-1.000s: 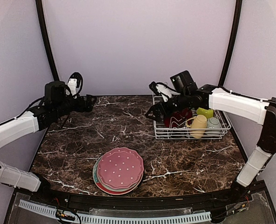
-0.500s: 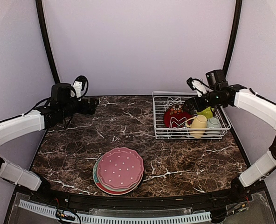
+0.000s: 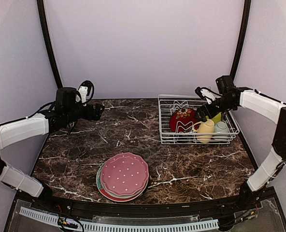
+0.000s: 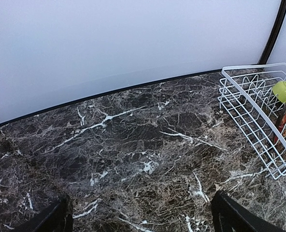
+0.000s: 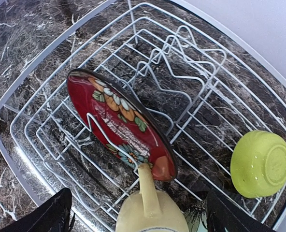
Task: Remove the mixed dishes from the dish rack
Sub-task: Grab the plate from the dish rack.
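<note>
My right hand (image 3: 204,108) hangs over the dish rack (image 3: 160,121), fingers spread wide, holding nothing. Directly beneath it sits the pale yellow mug (image 5: 150,217), its handle toward the red floral plate (image 5: 119,123). That plate stands on edge among the prongs, slanting across my fingers' line (awkward, I'd judge). The lime-green bowl (image 5: 261,164) lies to the right. My left hand (image 4: 140,217), also spread, is well apart from the rack.

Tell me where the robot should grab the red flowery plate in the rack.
Grab the top rim of the red flowery plate, coming down from above. It stands on edge, leaning in the dish rack prongs, so only that thin rim is free to pinch, one finger on each face. Best stay away from the pale yellow mug, whose handle crowds one end.
</note>
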### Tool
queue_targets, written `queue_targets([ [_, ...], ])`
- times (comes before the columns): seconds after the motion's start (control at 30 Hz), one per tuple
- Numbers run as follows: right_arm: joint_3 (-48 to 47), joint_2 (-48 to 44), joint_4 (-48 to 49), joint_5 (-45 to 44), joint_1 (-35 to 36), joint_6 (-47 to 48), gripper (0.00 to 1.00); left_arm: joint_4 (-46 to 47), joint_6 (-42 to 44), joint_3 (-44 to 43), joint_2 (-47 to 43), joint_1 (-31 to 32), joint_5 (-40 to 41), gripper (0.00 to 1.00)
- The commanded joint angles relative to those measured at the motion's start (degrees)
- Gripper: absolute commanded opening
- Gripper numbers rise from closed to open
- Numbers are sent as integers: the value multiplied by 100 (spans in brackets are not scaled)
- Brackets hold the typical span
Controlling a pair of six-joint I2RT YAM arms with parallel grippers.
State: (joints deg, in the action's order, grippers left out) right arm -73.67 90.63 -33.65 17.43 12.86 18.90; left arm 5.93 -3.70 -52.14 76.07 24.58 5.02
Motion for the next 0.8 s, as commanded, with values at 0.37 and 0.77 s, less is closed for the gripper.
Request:
queue_targets([
  [0.37, -900, 1318, 709, 598, -82, 780, 82, -267, -249, -66, -299, -32, -652, 99],
  [0.77, -1468, 2009, 104, 1889, -122, 2001, 50, -189, -293, 7, -303, -32, -746, 99],
])
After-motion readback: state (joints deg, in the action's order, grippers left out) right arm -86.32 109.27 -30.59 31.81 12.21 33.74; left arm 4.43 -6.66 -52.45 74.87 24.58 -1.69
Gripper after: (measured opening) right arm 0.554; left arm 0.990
